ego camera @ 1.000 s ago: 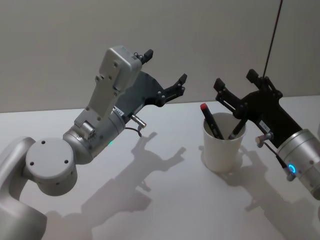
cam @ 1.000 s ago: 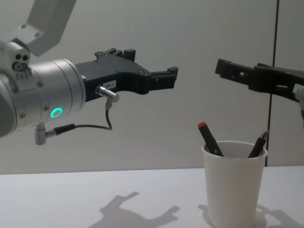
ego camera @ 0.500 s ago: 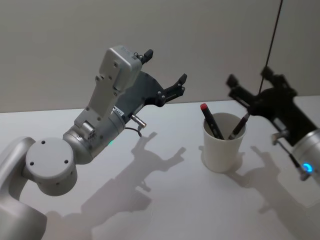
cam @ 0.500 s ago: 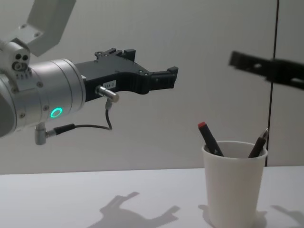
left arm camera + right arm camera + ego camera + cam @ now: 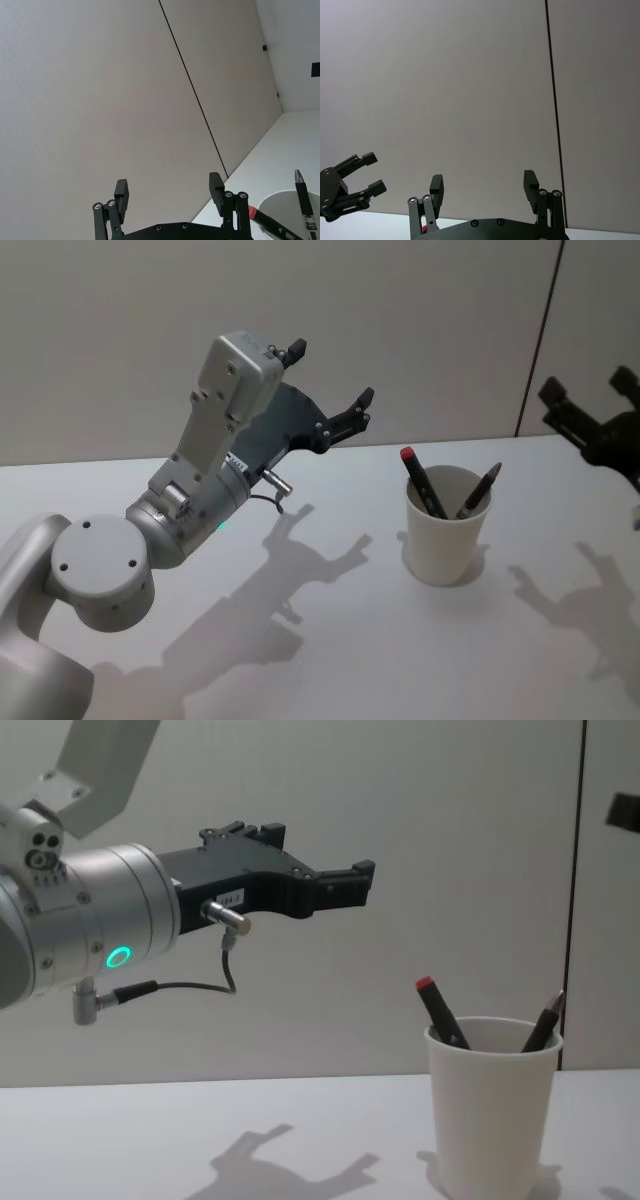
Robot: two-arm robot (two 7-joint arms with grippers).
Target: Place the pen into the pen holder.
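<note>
The pen holder [image 5: 443, 537], a white paper cup, stands upright on the table right of centre. Two pens lean inside it: a black pen with a red cap [image 5: 422, 482] and a dark pen [image 5: 479, 490]. The chest view shows the cup [image 5: 492, 1110] low at the right with the red-capped pen [image 5: 440, 1012] and the dark pen [image 5: 542, 1024] sticking out. My right gripper [image 5: 590, 392] hangs open and empty at the far right, well clear of the cup. My left gripper [image 5: 332, 370] is open and empty, held high to the left of the cup.
The white table [image 5: 330, 640] carries the arms' shadows around the cup. A plain wall with a dark vertical seam [image 5: 538, 340] stands behind. From the right wrist view, the left gripper [image 5: 356, 186] appears farther off.
My right gripper has drawn back from above the cup to the right edge, open and empty. The dark pen stays in the cup. The left arm has not moved.
</note>
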